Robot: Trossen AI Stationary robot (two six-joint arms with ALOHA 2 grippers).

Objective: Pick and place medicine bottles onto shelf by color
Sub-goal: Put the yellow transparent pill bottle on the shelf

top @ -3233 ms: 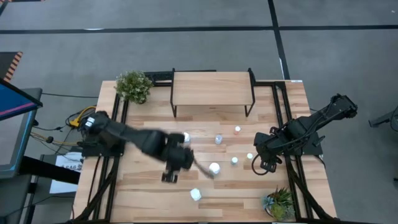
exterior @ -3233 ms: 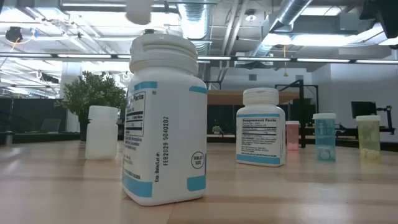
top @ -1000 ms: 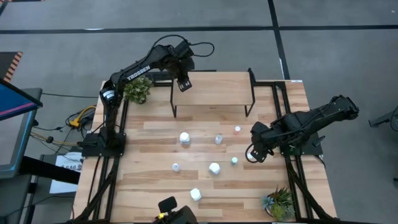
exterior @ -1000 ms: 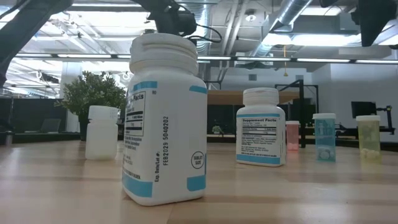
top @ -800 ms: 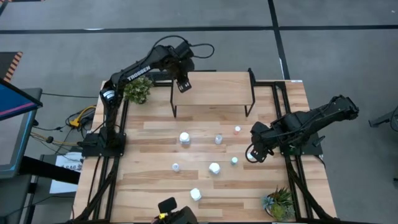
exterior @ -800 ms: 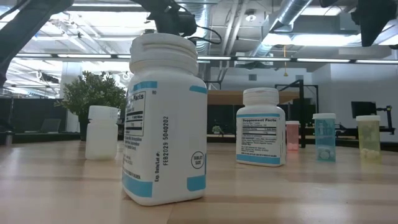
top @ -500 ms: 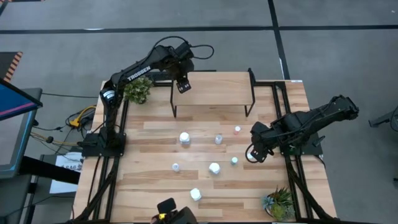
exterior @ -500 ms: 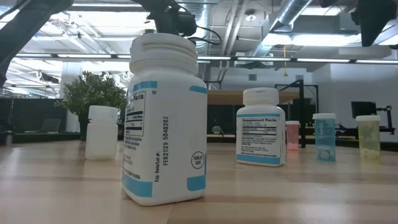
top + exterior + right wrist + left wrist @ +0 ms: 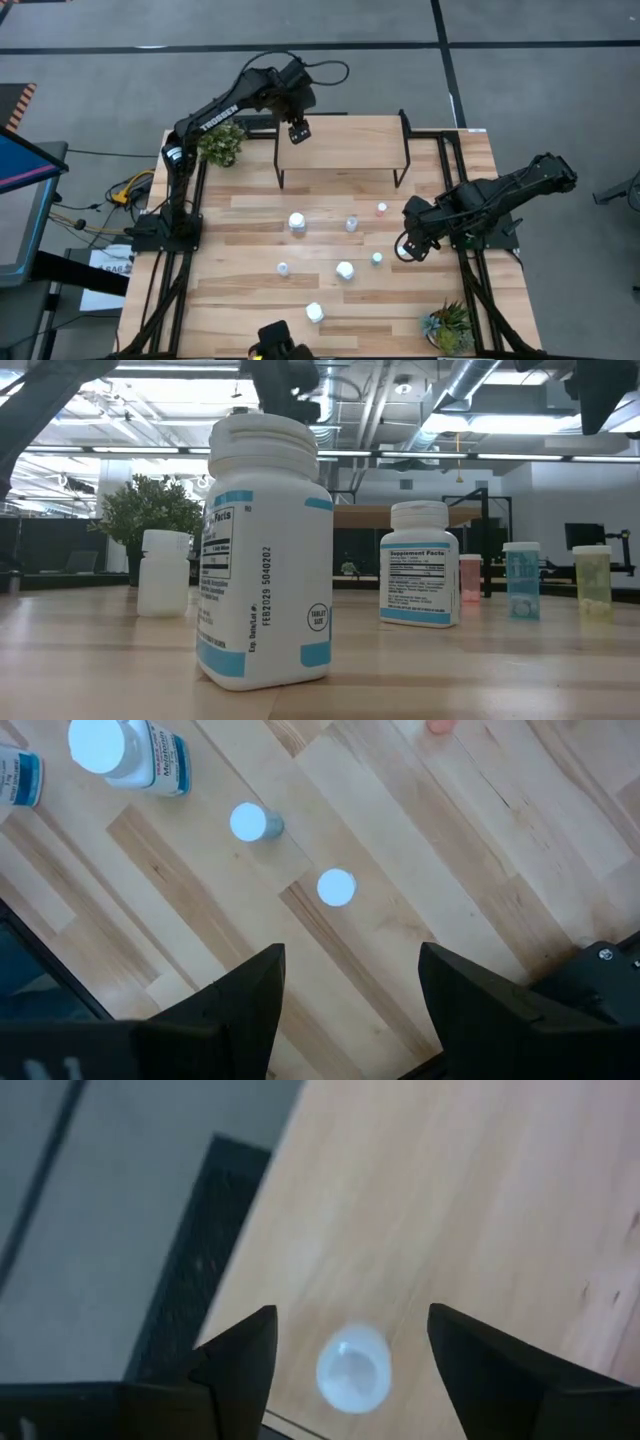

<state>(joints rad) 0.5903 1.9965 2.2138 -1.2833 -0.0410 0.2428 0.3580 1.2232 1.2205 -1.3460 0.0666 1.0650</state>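
Left wrist view, pale-blue bottle (image 9: 352, 1368) standing free between spread left hand (image 9: 350, 1342) fingers

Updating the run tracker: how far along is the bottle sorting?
Done: one pale bottle stands on the shelf, under the open left gripper. In hand: nothing; the right gripper hovers open over the table. Left: eight bottles on the table.

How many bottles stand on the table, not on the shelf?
8 bottles. Large: front, middle, left-centre. Small: front-left, centre. Reddish one nearest the shelf; teal one and yellowish one by the right arm. Others may be hidden.
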